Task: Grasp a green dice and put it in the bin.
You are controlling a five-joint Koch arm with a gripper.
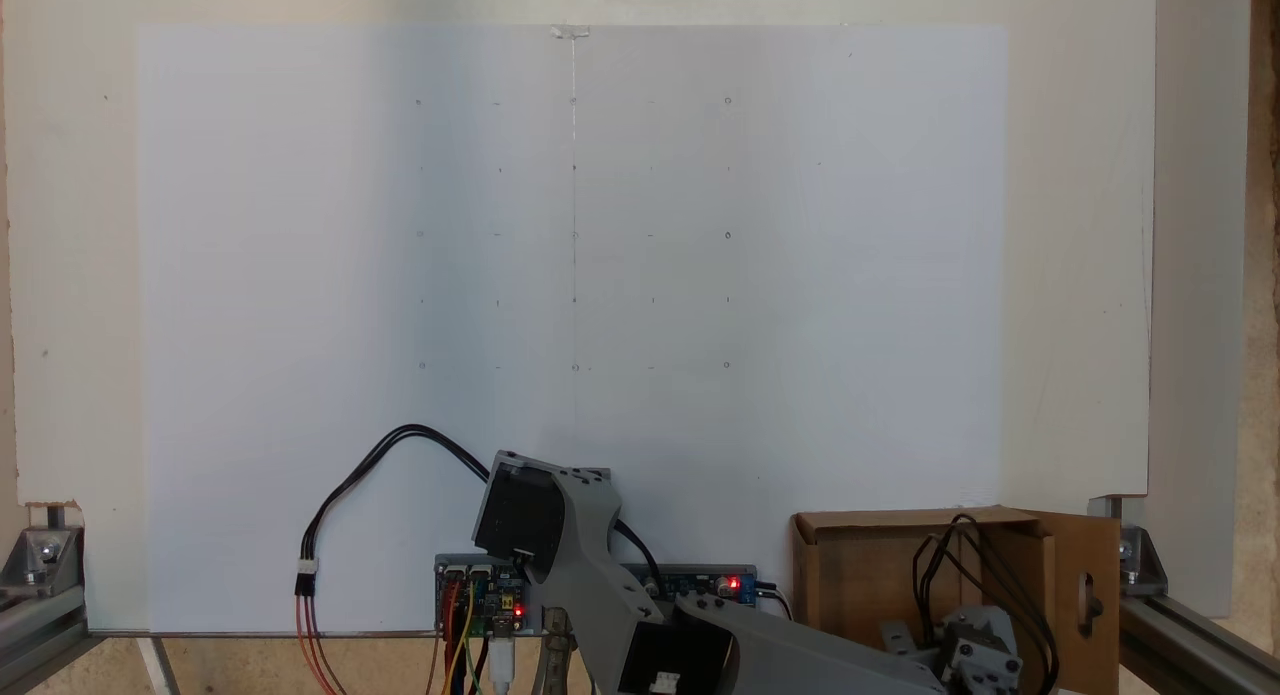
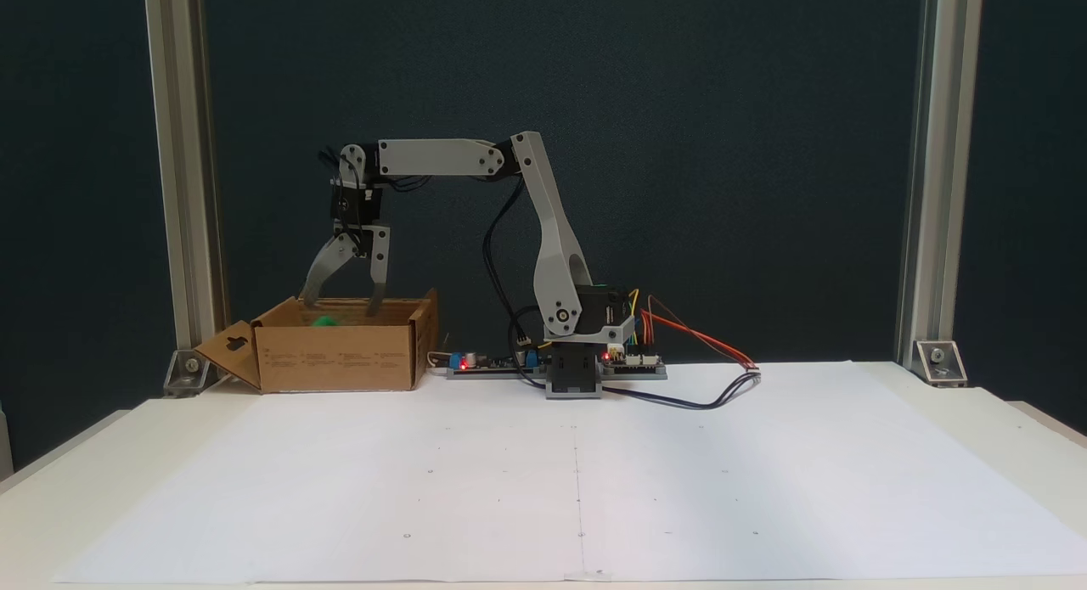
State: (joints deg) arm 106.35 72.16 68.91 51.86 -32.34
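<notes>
Listing contents, left to right, in a fixed view. Item one: the bin (image 2: 340, 356), brown cardboard, on the desk (image 2: 102, 454) at left, top open, slotted flap (image 2: 228, 352) folded outward. Contents: the green dice (image 2: 323, 322), seen just above the bin's front rim, between and below the fingertips, touching neither. Item two: the end effector (image 2: 342, 302), pointing down into the bin's mouth, fingers spread apart, holding nothing. Item three: grey arm (image 2: 552, 233), base beside circuit boards (image 2: 633, 365) with red lights. Item four: white paper sheet (image 2: 577, 480) covering the desk.
</notes>
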